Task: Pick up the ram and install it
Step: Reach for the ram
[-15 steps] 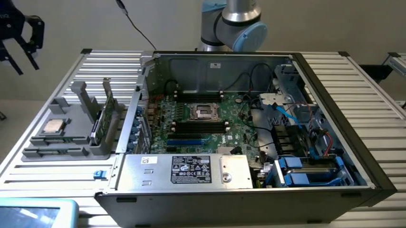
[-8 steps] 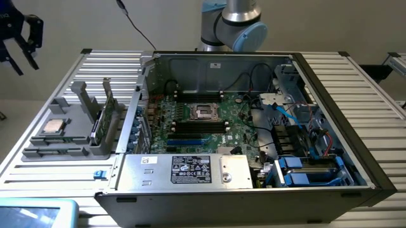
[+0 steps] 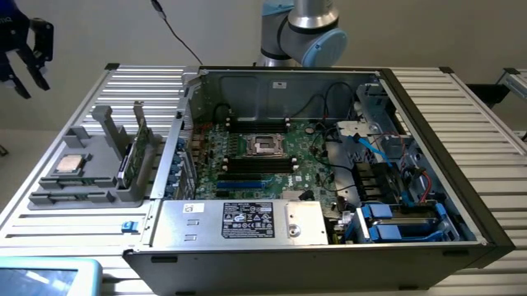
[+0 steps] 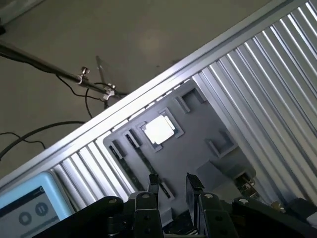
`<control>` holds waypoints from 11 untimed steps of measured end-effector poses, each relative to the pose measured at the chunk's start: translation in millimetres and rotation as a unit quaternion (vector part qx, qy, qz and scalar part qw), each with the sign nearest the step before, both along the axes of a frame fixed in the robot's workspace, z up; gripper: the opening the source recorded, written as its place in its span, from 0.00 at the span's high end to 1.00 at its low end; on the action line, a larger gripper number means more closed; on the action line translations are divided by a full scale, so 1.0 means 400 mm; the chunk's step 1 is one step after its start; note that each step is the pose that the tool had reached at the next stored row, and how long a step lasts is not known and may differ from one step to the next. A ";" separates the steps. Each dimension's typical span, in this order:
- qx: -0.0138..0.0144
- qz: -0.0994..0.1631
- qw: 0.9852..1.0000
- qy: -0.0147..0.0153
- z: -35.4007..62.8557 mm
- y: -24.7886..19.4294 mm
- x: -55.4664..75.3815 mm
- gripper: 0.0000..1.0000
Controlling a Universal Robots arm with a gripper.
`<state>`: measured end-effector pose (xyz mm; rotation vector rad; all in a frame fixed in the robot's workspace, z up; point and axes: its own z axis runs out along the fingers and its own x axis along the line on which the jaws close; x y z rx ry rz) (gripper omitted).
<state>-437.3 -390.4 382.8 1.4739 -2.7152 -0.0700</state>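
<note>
Well apart from the grey fixture tray (image 3: pixel 49 198), off toward the exterior view's left: gripper (image 4: pixel 171 182), black and angular, jaws apart with nothing between them. Could, judging from here, descend skewed and strike the tray's upright posts (image 3: pixel 103 126), rigid matte plastic. Seated flat in a pocket on the tray's left half: square silver processor chip (image 3: pixel 68 164), mirror-bright, easily scratched if brushed. Standing on edge along the tray's front side: the ram (image 3: pixel 125 165), a long, thin, narrow circuit-board stick with dark chips and a pale label. Likely to tilt or slip if pinched off-centre, being so slim and smooth-faced; likely to chip if squeezed across its components. Just beside it, further right on the tray: taller, broader green expansion card (image 3: pixel 142 140), also upright, close enough to be clamped by mistake or knocked over. Just right of the tray: open computer case (image 3: pixel 288 80), thin sheet steel with hard edges, a snag hazard. Inside, well right of the tray: green motherboard (image 3: pixel 309 161) and its long black memory slots (image 3: pixel 259 163), narrow and unforgiving; might jam or bend a stick lowered crooked. Beneath the tray and beyond: ribbed aluminium table (image 3: pixel 461 123), shiny and hard.
</note>
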 end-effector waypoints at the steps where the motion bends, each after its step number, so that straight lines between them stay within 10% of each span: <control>1: 0.000 0.009 1.000 0.000 0.000 0.000 0.000 0.65; 11: 0.000 0.100 0.995 0.000 0.000 0.000 0.000 0.65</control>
